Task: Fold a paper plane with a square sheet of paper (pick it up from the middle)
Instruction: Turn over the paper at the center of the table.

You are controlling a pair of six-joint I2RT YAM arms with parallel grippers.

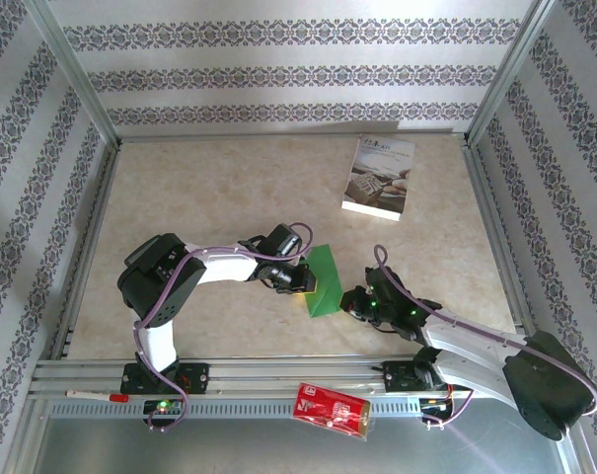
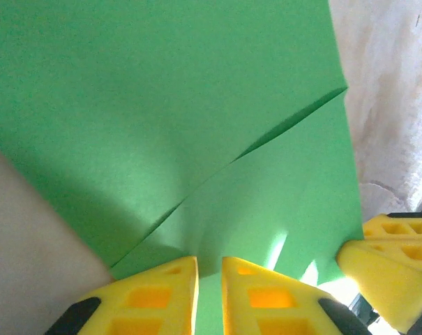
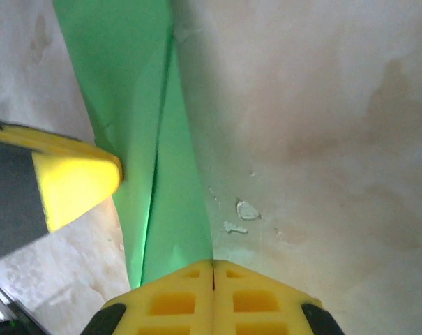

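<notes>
While both arms meet near the front middle of the table [image 1: 219, 188], the green square sheet of paper [image 1: 324, 278] hangs between them, lifted and tilted. It has one flap already folded over, and the slanted edge of this flap [image 2: 266, 139] is clear from the left wrist. The right claw [image 3: 212, 269] is pressed together on the near end of the sheet, with no gap between its yellow fingers. The left claw [image 2: 209, 269] has the sheet passing through a narrow slit between its fingers; whether it really pinches, I cannot tell.

I think the step is to make or sharpen a fold. To do it well, one claw should hold firm as an anchor while the other moves slowly along the crease, so the thin paper does not slip or tear. The edges should be matched before pressing. The claws are just beside each other, so they could collide. Open room is wide to the left and behind. The white booklet [image 1: 379, 178] lies well apart at the far right, and the red packet [image 1: 331, 410] rests at the near rail, outside the working area.
</notes>
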